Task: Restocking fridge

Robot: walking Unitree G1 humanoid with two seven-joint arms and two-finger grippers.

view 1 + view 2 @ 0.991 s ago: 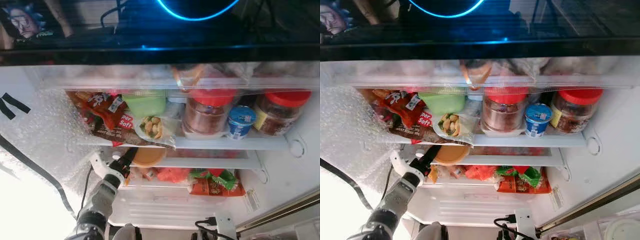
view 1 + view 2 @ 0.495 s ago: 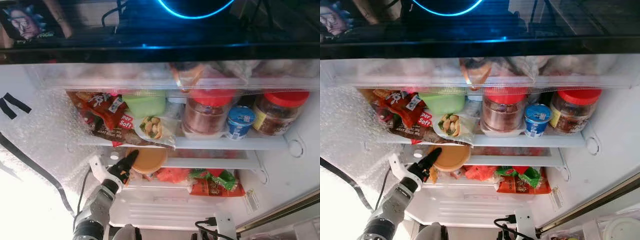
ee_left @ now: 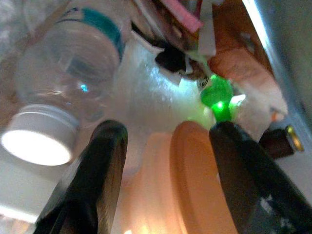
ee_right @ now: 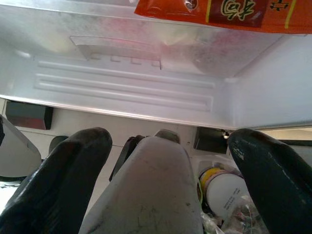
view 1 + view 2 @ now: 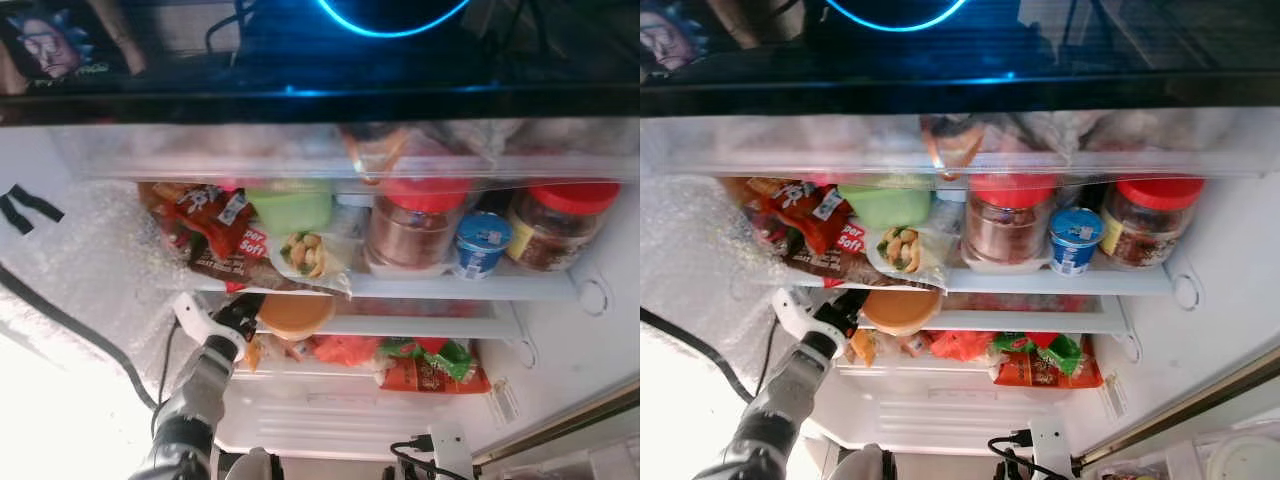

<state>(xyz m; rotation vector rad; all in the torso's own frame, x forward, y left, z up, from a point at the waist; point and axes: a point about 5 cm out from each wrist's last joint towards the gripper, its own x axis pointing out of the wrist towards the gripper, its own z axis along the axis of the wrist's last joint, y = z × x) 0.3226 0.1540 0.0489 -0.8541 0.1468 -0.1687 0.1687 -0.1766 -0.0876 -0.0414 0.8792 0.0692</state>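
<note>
Dark glossy panel (image 5: 300, 60) up top reflecting a blue light ring (image 5: 390, 25), bright overexposed glare (image 5: 50, 420) lower left.

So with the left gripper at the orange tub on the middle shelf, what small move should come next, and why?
Probably draw the left gripper straight back out. Its fingers stand open either side of the orange tub, which seems to rest on the middle shelf beside a clear bottle. Nothing looks gripped, so the tub appears placed.
</note>
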